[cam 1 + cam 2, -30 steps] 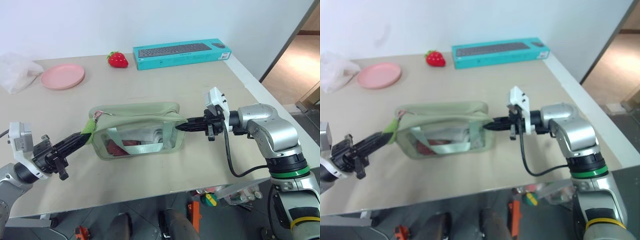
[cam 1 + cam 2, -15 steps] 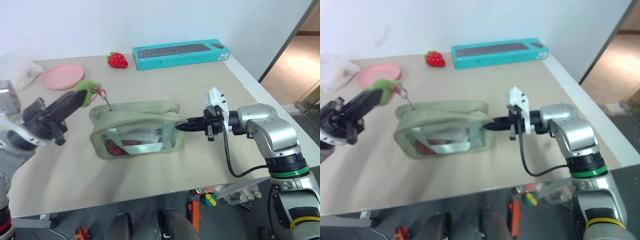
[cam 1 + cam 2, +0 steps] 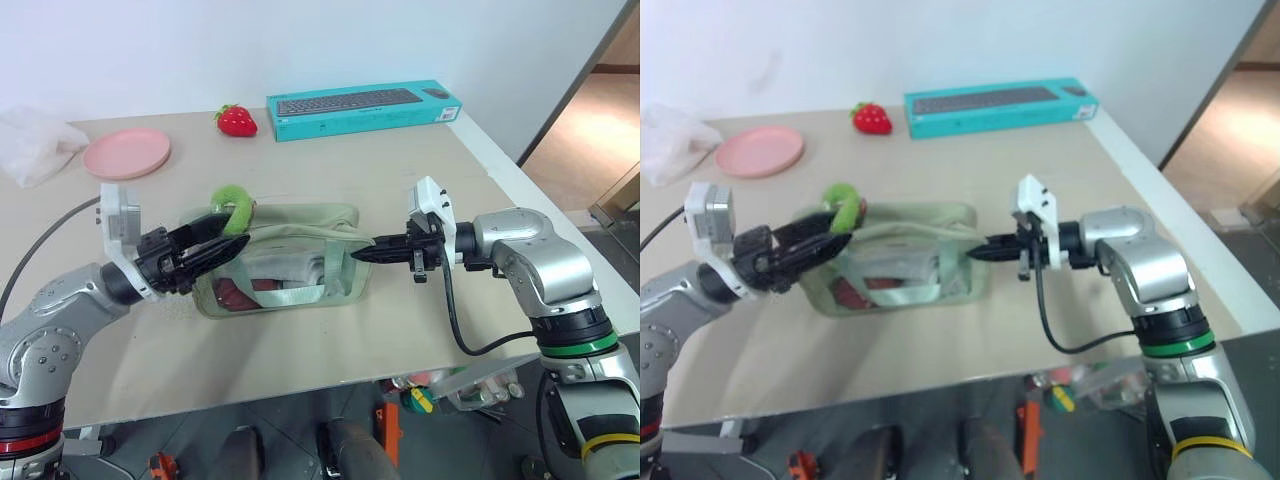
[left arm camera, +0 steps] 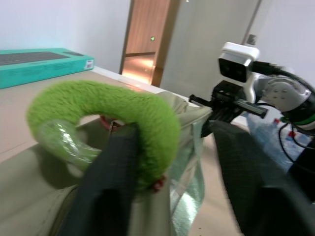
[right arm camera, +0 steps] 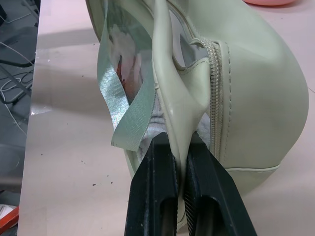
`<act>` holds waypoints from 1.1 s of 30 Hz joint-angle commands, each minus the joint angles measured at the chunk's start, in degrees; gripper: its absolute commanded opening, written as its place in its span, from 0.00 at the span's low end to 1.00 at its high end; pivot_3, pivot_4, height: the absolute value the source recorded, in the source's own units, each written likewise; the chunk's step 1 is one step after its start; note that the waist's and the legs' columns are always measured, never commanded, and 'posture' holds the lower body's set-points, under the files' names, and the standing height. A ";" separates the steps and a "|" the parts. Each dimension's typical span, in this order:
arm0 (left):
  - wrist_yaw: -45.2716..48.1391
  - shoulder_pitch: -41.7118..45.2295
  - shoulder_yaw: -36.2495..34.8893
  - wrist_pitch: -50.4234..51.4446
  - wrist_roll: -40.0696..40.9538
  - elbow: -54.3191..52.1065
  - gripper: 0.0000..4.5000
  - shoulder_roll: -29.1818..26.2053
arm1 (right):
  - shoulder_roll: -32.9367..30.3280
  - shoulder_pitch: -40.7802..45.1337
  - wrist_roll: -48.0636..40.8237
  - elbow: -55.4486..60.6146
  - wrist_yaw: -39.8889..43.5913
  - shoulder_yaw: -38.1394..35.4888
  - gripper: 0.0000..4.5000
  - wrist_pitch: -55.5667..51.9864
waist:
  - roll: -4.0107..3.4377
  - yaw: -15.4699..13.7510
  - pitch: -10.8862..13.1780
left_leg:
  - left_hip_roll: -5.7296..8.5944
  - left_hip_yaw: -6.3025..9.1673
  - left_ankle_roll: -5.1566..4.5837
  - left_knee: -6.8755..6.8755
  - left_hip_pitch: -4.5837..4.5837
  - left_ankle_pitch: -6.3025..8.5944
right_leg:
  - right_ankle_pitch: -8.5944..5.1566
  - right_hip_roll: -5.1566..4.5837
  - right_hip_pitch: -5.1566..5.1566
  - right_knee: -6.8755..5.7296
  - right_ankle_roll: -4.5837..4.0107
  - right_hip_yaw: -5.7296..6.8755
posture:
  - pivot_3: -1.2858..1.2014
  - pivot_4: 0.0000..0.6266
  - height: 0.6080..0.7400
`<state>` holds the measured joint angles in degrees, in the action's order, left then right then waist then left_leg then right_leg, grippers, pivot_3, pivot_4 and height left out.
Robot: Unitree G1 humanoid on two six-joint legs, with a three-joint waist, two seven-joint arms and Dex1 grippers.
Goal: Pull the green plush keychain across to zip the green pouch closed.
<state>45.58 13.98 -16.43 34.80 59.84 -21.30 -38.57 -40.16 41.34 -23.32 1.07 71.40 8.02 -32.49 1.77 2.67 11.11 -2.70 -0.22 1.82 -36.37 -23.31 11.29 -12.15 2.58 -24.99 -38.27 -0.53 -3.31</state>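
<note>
2 grippers work the green pouch (image 3: 290,255) from opposite ends. The right gripper (image 3: 362,254) is pressed together, pinching the fabric tab at its end of the pouch. The left gripper (image 3: 225,238) has its fingers spread, with the green plush keychain (image 3: 232,205) resting between them at the near end of the zipper. The zipper's long axis runs from the left gripper straight toward the right one, so the pull likely goes that way. Open table (image 3: 400,170) lies beyond the pouch.
</note>
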 commanded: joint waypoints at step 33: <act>5.07 -17.37 -10.89 1.70 2.85 0.19 0.74 0.04 | 0.30 0.09 -0.14 1.87 0.03 0.27 0.00 -0.21 | 0.17 0.15 -0.07 | -0.15 -0.23 -0.01 0.07 0.01 0.04 | -0.19 0.08 -0.16 0.00 -0.35 -0.13 | 0.52 0.24 1.00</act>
<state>50.49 -4.13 -27.65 37.34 63.18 -21.15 -38.87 -39.54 41.35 -23.34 1.51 71.20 8.22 -32.46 1.94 2.82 11.04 -2.85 -0.46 1.81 -36.29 -23.30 11.33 -12.34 2.66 -25.14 -38.28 -0.88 -3.44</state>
